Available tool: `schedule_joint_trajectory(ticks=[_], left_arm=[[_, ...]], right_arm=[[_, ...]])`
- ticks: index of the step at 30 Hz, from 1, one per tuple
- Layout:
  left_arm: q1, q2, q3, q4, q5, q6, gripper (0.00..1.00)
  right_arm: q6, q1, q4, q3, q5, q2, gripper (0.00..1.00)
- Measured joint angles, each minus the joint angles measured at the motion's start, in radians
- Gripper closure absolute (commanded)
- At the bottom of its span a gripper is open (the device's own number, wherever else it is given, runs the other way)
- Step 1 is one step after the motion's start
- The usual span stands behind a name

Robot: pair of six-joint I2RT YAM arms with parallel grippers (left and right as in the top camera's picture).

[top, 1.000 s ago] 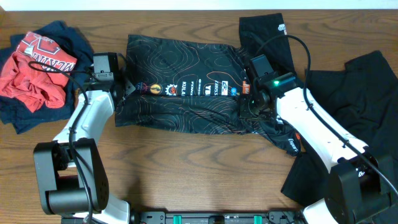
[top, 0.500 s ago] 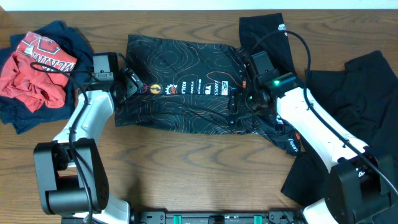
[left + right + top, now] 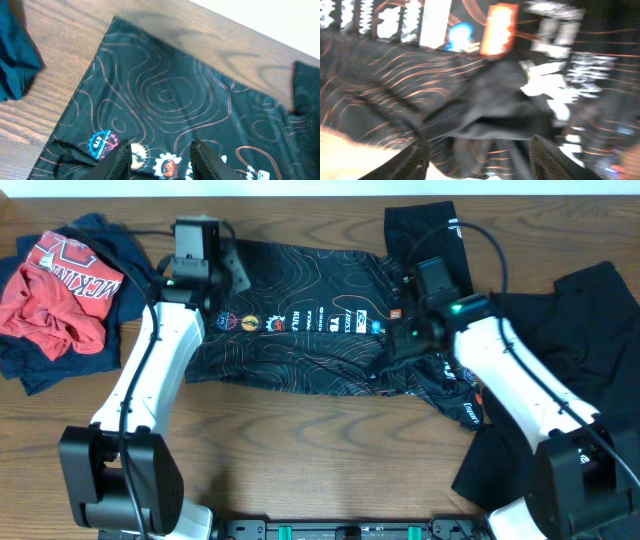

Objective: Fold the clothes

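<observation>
Left jaws (image 3: 161, 152) released above jersey (image 3: 300, 310) | right jaws (image 3: 480, 150) spread over bunched cloth, grip I cannot tell | I judge folding barely begun; red heap (image 3: 55, 285) waits.

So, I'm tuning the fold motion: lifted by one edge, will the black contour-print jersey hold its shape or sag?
Probably sag: the jersey lies flat on the table, and the right wrist view shows it rumpled in soft folds. It looks thin, so likely light. Pushed, it would probably bunch rather than slide whole.
</observation>
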Motion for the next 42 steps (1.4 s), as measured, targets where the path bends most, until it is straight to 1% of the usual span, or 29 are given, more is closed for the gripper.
schedule_joint_trajectory(ticks=[1, 3, 5, 8, 11, 13, 15, 17, 18, 22, 23, 27, 28, 30, 31, 35, 36, 37, 38, 40, 42], left_arm=[[-0.001, -0.001, 0.017, -0.016, -0.003, 0.002, 0.57], [0.002, -0.002, 0.045, -0.059, -0.010, 0.004, 0.57], [0.005, -0.002, 0.060, -0.101, -0.015, 0.004, 0.58], [0.006, -0.002, 0.064, -0.152, -0.022, 0.004, 0.58], [0.006, -0.002, 0.064, -0.211, -0.023, 0.001, 0.60], [0.006, -0.001, 0.065, -0.247, -0.018, -0.002, 0.63], [0.006, 0.006, 0.076, -0.298, -0.012, -0.010, 0.63], [0.006, 0.024, 0.099, -0.359, -0.007, -0.020, 0.63], [0.006, 0.037, 0.116, -0.391, -0.005, -0.023, 0.63], [0.006, 0.106, 0.220, -0.491, -0.002, -0.024, 0.63], [0.006, 0.130, 0.261, -0.517, -0.003, -0.024, 0.63], [0.006, 0.200, 0.388, -0.539, -0.003, -0.023, 0.62], [0.006, 0.216, 0.415, -0.543, -0.003, -0.022, 0.62], [0.006, 0.255, 0.476, -0.548, -0.003, -0.019, 0.62], [0.006, 0.272, 0.500, -0.548, -0.003, -0.019, 0.62], [0.013, 0.369, 0.610, -0.587, 0.000, -0.019, 0.61], [0.019, 0.404, 0.642, -0.607, 0.000, -0.019, 0.59], [0.023, 0.428, 0.661, -0.618, 0.000, -0.018, 0.59], [0.028, 0.459, 0.687, -0.638, 0.000, -0.014, 0.58], [0.039, 0.517, 0.730, -0.665, 0.000, -0.010, 0.58], [0.050, 0.568, 0.769, -0.687, 0.000, -0.003, 0.58]], right_arm=[[-0.005, -0.025, -0.007, 0.010, 0.005, 0.000, 0.35], [-0.022, -0.079, -0.041, 0.051, 0.008, 0.000, 0.40], [-0.039, -0.120, -0.084, 0.103, 0.008, 0.000, 0.42], [-0.069, -0.171, -0.171, 0.216, 0.008, 0.000, 0.35], [-0.101, -0.182, -0.265, 0.333, 0.008, 0.000, 0.35], [-0.119, -0.182, -0.314, 0.401, 0.005, 0.000, 0.36], [-0.133, -0.180, -0.367, 0.456, 0.004, 0.001, 0.36], [-0.144, -0.178, -0.399, 0.479, 0.005, 0.002, 0.35], [-0.146, -0.176, -0.416, 0.486, 0.004, 0.006, 0.33], [-0.156, -0.151, -0.488, 0.493, 0.004, 0.059, 0.40], [-0.158, -0.143, -0.501, 0.492, 0.004, 0.081, 0.39], [-0.159, -0.123, -0.500, 0.492, 0.003, 0.144, 0.37], [-0.162, -0.119, -0.492, 0.492, 0.004, 0.154, 0.33], [-0.164, -0.116, -0.474, 0.492, 0.004, 0.164, 0.31], [-0.166, -0.116, -0.464, 0.492, 0.004, 0.164, 0.28], [-0.171, -0.116, -0.431, 0.492, 0.006, 0.164, 0.35], [-0.171, -0.117, -0.419, 0.492, 0.012, 0.164, 0.32], [-0.170, -0.117, -0.411, 0.492, 0.019, 0.164, 0.31], [-0.170, -0.117, -0.398, 0.492, 0.026, 0.164, 0.26], [-0.171, -0.117, -0.364, 0.492, 0.047, 0.164, 0.14], [-0.183, -0.117, -0.320, 0.492, 0.072, 0.164, 0.12]])
